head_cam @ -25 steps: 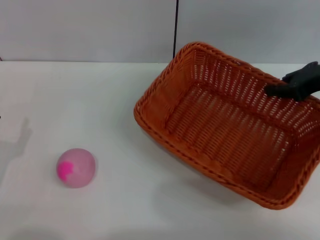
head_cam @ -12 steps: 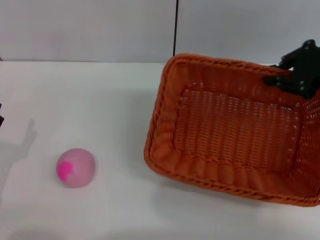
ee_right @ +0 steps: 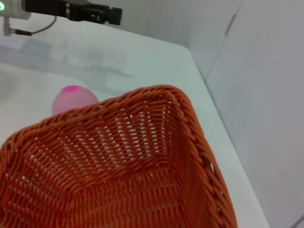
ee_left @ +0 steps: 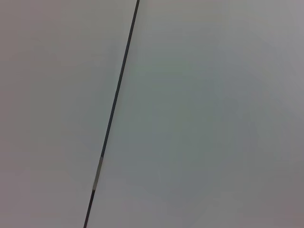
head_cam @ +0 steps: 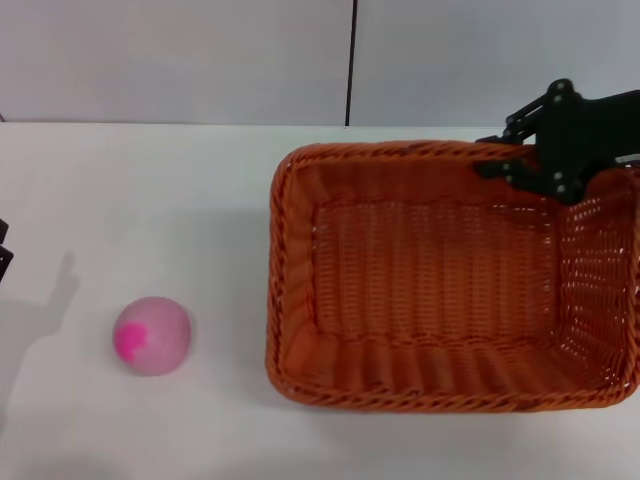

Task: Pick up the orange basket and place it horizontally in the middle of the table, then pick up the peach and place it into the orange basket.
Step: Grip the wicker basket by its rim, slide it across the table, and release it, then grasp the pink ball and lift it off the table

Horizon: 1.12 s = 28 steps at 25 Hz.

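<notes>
The orange basket [head_cam: 430, 285] is right of centre, empty, its far side held up off the white table [head_cam: 150, 180], with its long sides running left to right. My right gripper [head_cam: 505, 160] is shut on the basket's far rim near the far right corner. The right wrist view looks into the basket [ee_right: 118, 166] from that rim. The peach [head_cam: 151, 335], pale pink with a magenta blotch, lies on the table well to the left of the basket and apart from it. It also peeks over the basket's rim in the right wrist view, the peach [ee_right: 73, 97]. A sliver of my left arm [head_cam: 4, 255] shows at the left edge.
A grey wall with a dark vertical seam [head_cam: 351, 60] stands behind the table. The left wrist view shows only that wall and seam [ee_left: 114, 109]. The left arm [ee_right: 71, 10] hangs dark above the table's far side in the right wrist view.
My right gripper has swung the basket round from a tilted diagonal to square with the table, and shifted it left. The peach has not moved.
</notes>
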Tool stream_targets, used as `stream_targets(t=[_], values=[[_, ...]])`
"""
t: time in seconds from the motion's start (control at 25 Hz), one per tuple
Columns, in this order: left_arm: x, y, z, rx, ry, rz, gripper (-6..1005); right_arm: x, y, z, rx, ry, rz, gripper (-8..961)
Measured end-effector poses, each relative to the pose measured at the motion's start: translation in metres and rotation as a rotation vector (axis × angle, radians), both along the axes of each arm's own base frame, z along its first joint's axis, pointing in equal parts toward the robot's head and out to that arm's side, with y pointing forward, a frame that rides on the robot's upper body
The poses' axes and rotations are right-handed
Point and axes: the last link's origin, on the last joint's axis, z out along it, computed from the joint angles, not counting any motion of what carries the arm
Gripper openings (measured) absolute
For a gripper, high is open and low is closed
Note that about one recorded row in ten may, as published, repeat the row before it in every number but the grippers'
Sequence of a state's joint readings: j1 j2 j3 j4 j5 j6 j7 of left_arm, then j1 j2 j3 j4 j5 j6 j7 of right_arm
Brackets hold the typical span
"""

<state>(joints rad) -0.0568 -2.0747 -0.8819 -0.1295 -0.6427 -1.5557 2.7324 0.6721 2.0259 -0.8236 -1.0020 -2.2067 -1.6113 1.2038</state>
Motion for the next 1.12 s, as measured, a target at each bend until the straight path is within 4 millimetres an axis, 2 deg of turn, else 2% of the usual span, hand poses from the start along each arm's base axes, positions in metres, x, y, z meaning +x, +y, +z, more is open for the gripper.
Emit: stream_targets(t=[0.28, 0.6, 0.8, 0.96, 1.04, 1.08, 1.12], values=[[0.003, 0.003, -0.002, -0.002, -0.013, -0.011, 713, -0.004, 0.002, -0.022, -0.018, -0.073, 0.07, 150], [0.004, 0.004, -0.002, -0.003, -0.014, -0.016, 706, -0.005, 0.006, -0.025, 0.002, -0.097, 0.089, 183], [0.005, 0.005, -0.003, -0.008, -0.013, -0.02, 701, -0.006, 0.006, -0.023, 0.014, -0.087, 0.099, 406], [0.005, 0.004, -0.003, -0.019, -0.01, -0.027, 698, -0.007, 0.005, -0.019, 0.034, -0.055, 0.098, 466], [0.006, 0.004, -0.004, -0.03, -0.011, -0.041, 696, -0.008, 0.003, -0.012, 0.061, -0.005, 0.094, 497], [0.008, 0.001, -0.003, -0.048, -0.025, -0.069, 695, -0.01, 0.001, -0.002, 0.107, 0.074, 0.079, 512], [0.008, 0.001, -0.003, -0.048, -0.025, -0.069, 694, -0.01, 0.001, -0.002, 0.107, 0.074, 0.079, 527]])
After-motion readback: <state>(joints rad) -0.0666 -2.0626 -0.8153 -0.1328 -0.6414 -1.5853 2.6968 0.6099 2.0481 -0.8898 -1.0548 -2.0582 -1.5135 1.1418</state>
